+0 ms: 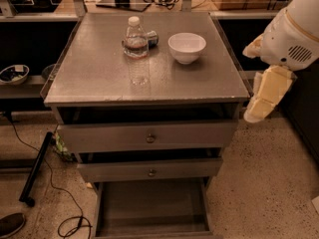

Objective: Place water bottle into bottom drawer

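One water bottle [135, 39] stood at twelve o'clock on the tabletop [94, 81]. My hand [264, 97] hung off its three o'clock edge, spread wide open. I judged the best reach skirted the bowl [187, 47].

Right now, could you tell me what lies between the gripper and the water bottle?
In the camera view, the white bowl stands on the cabinet top between the water bottle and the gripper, which hangs beyond the right edge.

The robot's white arm [295, 34] sits in the upper right corner, with its cream end effector [260, 103] angled down-left, off to the right side.
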Robot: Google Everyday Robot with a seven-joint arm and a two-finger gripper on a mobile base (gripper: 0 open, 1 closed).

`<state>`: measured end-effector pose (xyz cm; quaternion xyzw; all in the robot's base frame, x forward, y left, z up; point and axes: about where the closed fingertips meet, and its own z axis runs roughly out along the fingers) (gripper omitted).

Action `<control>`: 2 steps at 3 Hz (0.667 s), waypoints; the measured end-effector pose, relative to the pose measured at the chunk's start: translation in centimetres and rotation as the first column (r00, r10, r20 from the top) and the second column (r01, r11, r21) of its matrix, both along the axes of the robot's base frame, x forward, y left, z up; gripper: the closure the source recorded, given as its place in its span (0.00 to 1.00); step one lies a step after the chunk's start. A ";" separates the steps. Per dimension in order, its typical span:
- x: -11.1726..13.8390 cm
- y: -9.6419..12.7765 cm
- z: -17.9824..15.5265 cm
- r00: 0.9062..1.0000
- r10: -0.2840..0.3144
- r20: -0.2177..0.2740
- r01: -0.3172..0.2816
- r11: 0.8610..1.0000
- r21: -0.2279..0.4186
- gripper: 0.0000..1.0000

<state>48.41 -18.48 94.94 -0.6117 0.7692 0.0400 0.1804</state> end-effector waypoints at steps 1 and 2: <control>1.1 1.1 -0.5 1.000 0.005 -0.020 -0.003 0.997 0.073 0.00; 3.3 3.5 -0.8 0.999 0.020 -0.037 -0.013 0.985 0.173 0.00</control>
